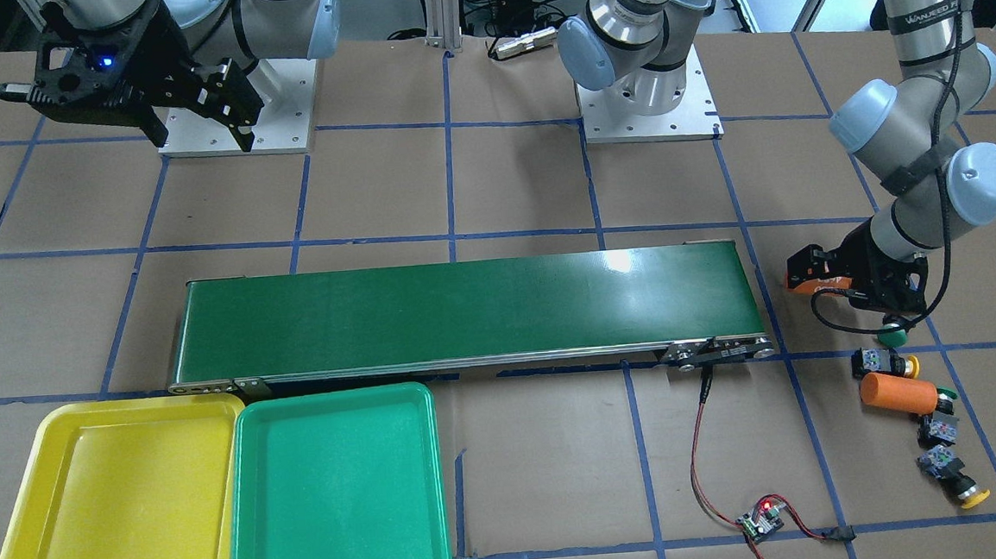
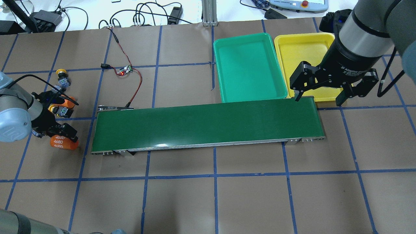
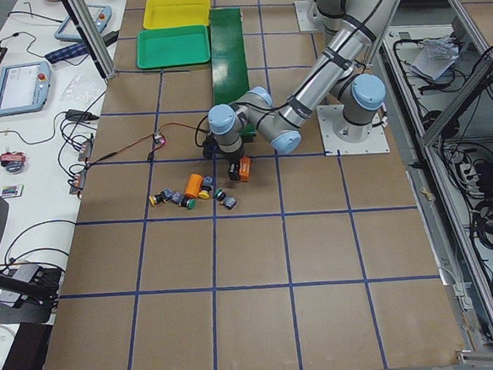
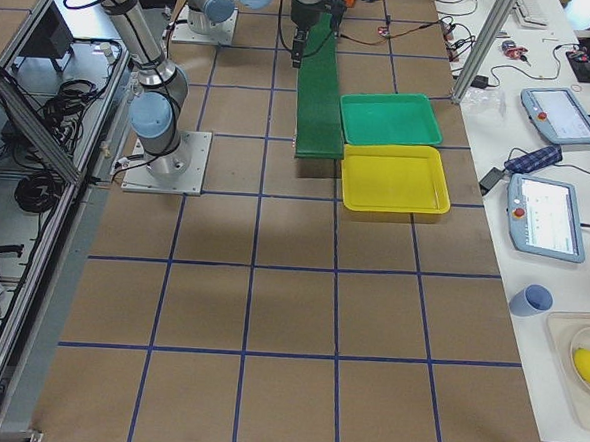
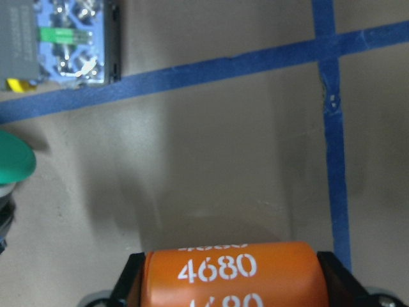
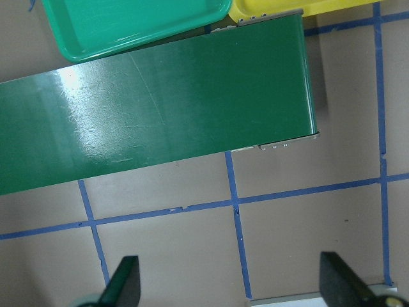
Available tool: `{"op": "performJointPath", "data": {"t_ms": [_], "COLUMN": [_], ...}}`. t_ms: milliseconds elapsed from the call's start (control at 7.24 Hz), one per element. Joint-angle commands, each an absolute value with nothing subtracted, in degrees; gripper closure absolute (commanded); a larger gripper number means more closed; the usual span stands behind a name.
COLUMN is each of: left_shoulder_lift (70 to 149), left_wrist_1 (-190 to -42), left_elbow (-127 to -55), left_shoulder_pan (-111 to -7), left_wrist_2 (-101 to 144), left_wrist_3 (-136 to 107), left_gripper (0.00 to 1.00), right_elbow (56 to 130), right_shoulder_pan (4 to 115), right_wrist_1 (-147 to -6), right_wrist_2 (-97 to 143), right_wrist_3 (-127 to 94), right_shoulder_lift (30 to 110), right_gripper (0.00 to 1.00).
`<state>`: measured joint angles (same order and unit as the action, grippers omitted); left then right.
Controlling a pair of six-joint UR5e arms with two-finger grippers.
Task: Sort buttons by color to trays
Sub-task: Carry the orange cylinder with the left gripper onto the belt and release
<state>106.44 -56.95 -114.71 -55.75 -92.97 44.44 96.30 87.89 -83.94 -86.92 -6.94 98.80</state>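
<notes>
The desk (image 2: pixel 182 201) is covered in brown board, marked into large squares by blue tape lines (image 2: pixel 214 175). Beside it runs a white bench (image 4: pixel 582 279) carrying teach pendants (image 4: pixel 551 217), a blue cup (image 4: pixel 531 299) and loose cables. An aluminium frame post (image 4: pixel 483 42) stands at the bench's edge. The light is even, with soft shadows.

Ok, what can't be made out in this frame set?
1. Orange cylinder marked 4680 in the left tool: the left wrist view cuts it off at the bottom edge, so lifted or resting is unclear.
2. Green-capped black push-button and second green-capped push-button: in the overhead view the left arm covers both.
3. Yellow plastic tray: in the overhead view the right tool covers much of its near side.
</notes>
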Motion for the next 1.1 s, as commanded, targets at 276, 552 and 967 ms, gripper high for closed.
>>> {"op": "performJointPath", "data": {"t_ms": [276,552,967], "left_shoulder_lift": [103.8,103.45,102.66], "left_wrist_1": [-74.52,-74.27,-64.61], "left_elbow": [-100.29,-101.59,-109.58], "left_shoulder_pan": [-60.89,-68.34,-72.95], "left_wrist_2": [-91.41,-87.48,-86.14], "left_wrist_3": [33.64,21.5,16.0], "left_gripper": [0.99,1.0,1.0], "right_elbow": [96.33,96.42,96.33], "right_shoulder_pan": [87.98,87.98,87.98], "right_wrist_1": [-84.02,-84.02,-84.2], "right_wrist_2": [-86.84,-87.01,-87.8], "right_wrist_3": [-6.94,-6.77,-6.68], "right_shoulder_lift": [98.62,98.53,98.53], "right_gripper": [0.0,0.0,0.0]}}
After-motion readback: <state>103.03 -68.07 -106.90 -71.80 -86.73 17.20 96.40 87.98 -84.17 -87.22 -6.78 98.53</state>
